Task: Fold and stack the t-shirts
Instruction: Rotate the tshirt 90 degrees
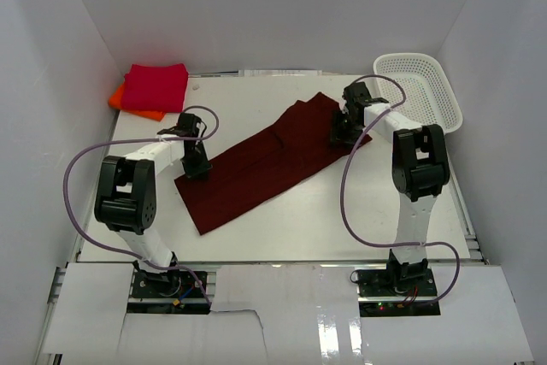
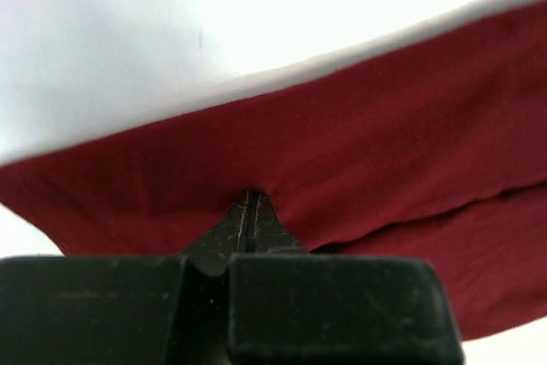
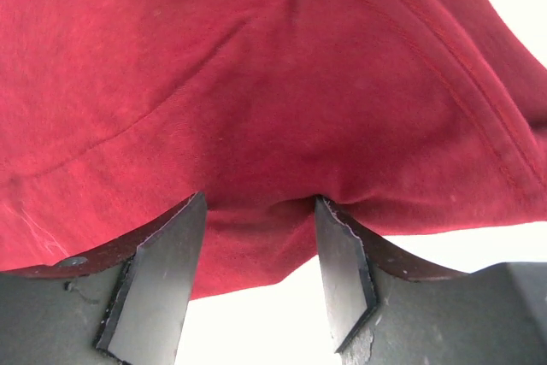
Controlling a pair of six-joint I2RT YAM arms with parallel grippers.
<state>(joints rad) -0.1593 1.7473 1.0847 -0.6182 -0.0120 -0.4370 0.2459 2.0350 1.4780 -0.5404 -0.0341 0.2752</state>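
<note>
Left pincer (image 2: 248,208) clamps maroon shirt (image 2: 359,151), tips half-buried; right pincer (image 3: 261,204) stands apart against it.

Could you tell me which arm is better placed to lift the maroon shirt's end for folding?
Left, probably: the left gripper is shut on an edge of the maroon shirt, whereas the right gripper stands open around its far end.

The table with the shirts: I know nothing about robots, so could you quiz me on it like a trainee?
1. True or false: the right claw stands open over the maroon t-shirt.
2. Fill in: the white basket sits at the table's far ___ corner.
3. The crimson t-shirt lies on: A) the white basket B) the orange t-shirt C) the maroon t-shirt.
Key: 1 true; 2 right; 3 B.
</note>
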